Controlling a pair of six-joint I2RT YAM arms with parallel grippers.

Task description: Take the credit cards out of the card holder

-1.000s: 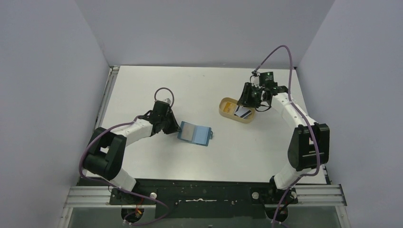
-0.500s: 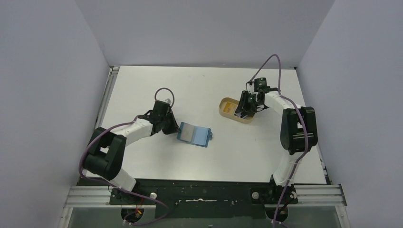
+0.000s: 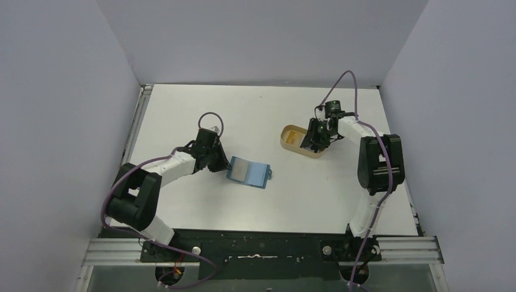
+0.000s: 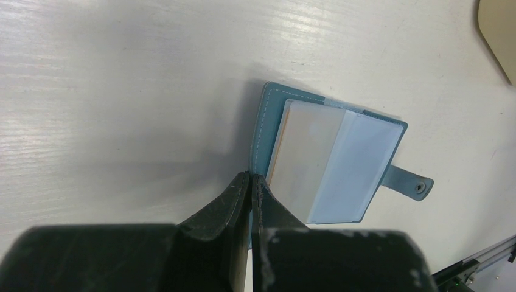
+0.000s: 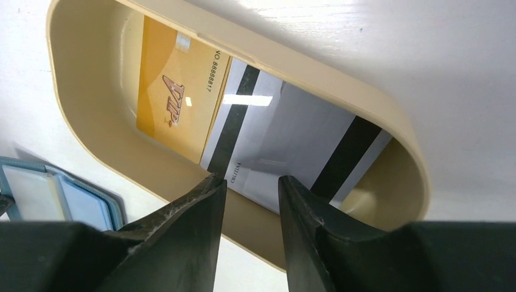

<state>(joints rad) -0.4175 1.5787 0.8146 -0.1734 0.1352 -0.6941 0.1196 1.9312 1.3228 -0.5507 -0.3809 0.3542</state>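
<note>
Over the tray (image 5: pixel 79 103), your right jaws stand apart above three credit cards (image 5: pixel 286 146); your left jaws pinch the card holder (image 4: pixel 331 161) edge

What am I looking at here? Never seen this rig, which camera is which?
Two robot arms bolted to a table's near edge. One picture looks down from above; the other two come from cameras on each wrist. The left gripper is shut at the edge of the open teal card holder, seemingly pinching it. The right gripper hangs open over a tan tray holding three credit cards: a gold card and two white cards with black bands. It holds nothing.
</note>
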